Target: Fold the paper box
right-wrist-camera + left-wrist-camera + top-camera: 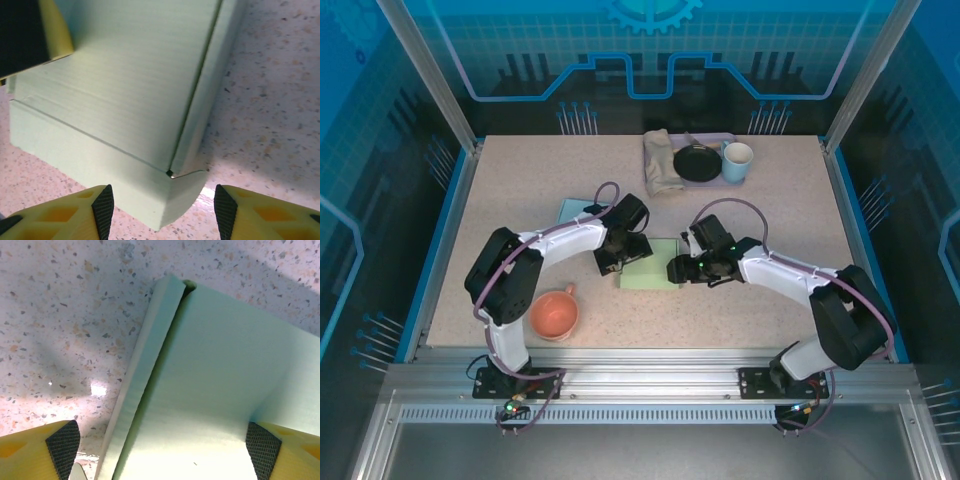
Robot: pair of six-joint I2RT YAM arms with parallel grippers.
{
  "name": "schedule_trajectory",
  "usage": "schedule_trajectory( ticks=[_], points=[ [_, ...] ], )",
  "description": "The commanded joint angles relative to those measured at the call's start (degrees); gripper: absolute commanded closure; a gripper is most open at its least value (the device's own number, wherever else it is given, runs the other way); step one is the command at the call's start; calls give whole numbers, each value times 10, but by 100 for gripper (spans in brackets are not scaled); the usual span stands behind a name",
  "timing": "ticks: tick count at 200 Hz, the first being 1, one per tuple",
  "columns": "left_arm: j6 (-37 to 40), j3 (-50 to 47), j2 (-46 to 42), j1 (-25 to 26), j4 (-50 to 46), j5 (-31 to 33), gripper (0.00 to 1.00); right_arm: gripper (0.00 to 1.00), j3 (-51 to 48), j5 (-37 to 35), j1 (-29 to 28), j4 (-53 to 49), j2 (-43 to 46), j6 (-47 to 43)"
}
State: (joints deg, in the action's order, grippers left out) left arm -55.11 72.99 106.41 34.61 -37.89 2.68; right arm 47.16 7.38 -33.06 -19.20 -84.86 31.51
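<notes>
The pale green paper box (651, 271) lies flat-sided on the speckled table, mid-table between the two arms. My left gripper (620, 259) is at its left edge and stands open. In the left wrist view the box (215, 385) shows a raised side flap, and the left gripper (162, 455) straddles that flap with one pad (63, 447) over the table. My right gripper (681, 270) is open at the box's right end. In the right wrist view a folded corner of the box (125, 90) sits just ahead of the right gripper (164, 212), touching neither pad.
An orange cup (555, 313) stands near the left arm's base. A pale blue sheet (571, 210) lies behind the left arm. At the back, a lilac tray (712, 138) holds a cloth (662, 162), a black dish (697, 163) and a light blue mug (737, 160).
</notes>
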Motion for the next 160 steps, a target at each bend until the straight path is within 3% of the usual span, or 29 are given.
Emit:
schedule_trajectory(
  ticks=[1, 116, 160],
  points=[
    [-2, -10, -13, 0, -47, -14, 10, 42, 22, -19, 3, -22, -13, -5],
    [-124, 8, 15, 2, -105, -103, 1, 43, 29, -20, 3, -3, -53, 13],
    [-179, -3, 9, 6, -112, -107, 1, 43, 24, -18, 2, 3, -51, 25]
  ],
)
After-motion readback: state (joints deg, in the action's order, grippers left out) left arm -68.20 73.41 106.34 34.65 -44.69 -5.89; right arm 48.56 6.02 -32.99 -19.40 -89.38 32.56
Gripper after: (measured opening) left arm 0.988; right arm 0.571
